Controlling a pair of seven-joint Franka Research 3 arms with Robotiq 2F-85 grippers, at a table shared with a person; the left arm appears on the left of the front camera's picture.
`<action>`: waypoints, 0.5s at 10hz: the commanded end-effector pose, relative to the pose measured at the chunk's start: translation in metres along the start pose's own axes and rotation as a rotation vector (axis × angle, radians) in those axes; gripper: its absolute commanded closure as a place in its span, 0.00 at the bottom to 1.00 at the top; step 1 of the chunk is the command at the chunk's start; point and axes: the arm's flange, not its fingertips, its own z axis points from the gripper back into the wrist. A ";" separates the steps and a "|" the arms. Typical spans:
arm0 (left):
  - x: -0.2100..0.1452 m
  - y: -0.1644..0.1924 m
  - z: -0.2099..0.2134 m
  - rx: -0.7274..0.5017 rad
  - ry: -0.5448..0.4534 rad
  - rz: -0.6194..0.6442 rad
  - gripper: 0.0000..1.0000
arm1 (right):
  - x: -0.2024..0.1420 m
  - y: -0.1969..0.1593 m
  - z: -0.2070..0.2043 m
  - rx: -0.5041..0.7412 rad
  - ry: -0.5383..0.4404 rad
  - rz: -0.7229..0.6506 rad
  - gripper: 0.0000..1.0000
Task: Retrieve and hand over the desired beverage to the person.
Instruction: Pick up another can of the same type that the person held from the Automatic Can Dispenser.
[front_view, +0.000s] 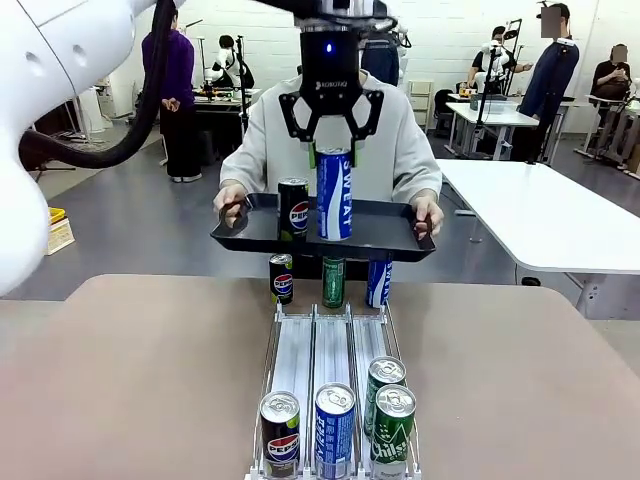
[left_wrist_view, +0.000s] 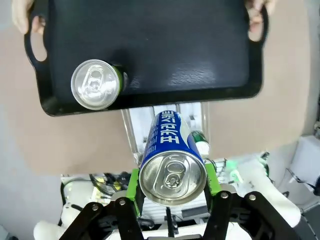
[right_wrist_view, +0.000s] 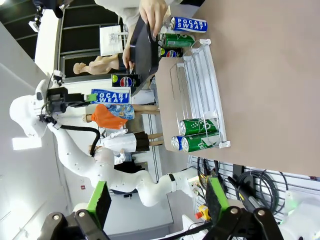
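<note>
My left gripper (front_view: 333, 158) (left_wrist_view: 172, 182) is shut on a blue Pocari Sweat can (front_view: 334, 195) (left_wrist_view: 170, 150), gripped upright by its top. The can hangs at the near edge of a black tray (front_view: 390, 235) (left_wrist_view: 175, 45), with its base over that rim. The person (front_view: 400, 140), in a light grey top, holds the tray level by both handles above the table's far edge. A Pepsi can (front_view: 293, 210) (left_wrist_view: 96, 84) stands on the tray beside the held can. My right gripper (right_wrist_view: 158, 200) is open, with nothing between its green pads, far from the tray.
A clear three-lane can rack (front_view: 333, 360) (right_wrist_view: 200, 90) lies on the brown table. At its far end stand a Pepsi can (front_view: 282, 278), a green can (front_view: 333, 282) and a blue can (front_view: 379, 283). Several more cans fill the near end (front_view: 334, 430).
</note>
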 end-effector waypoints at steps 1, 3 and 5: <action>0.066 -0.058 0.090 -0.017 0.021 0.029 0.42 | 0.001 0.000 -0.001 0.025 -0.001 0.013 0.00; 0.075 -0.068 0.091 -0.028 -0.070 0.003 0.42 | 0.001 0.000 -0.001 0.025 -0.001 0.013 0.00; 0.077 -0.087 0.074 -0.046 -0.260 -0.075 0.42 | 0.001 0.000 -0.001 0.025 -0.001 0.013 0.00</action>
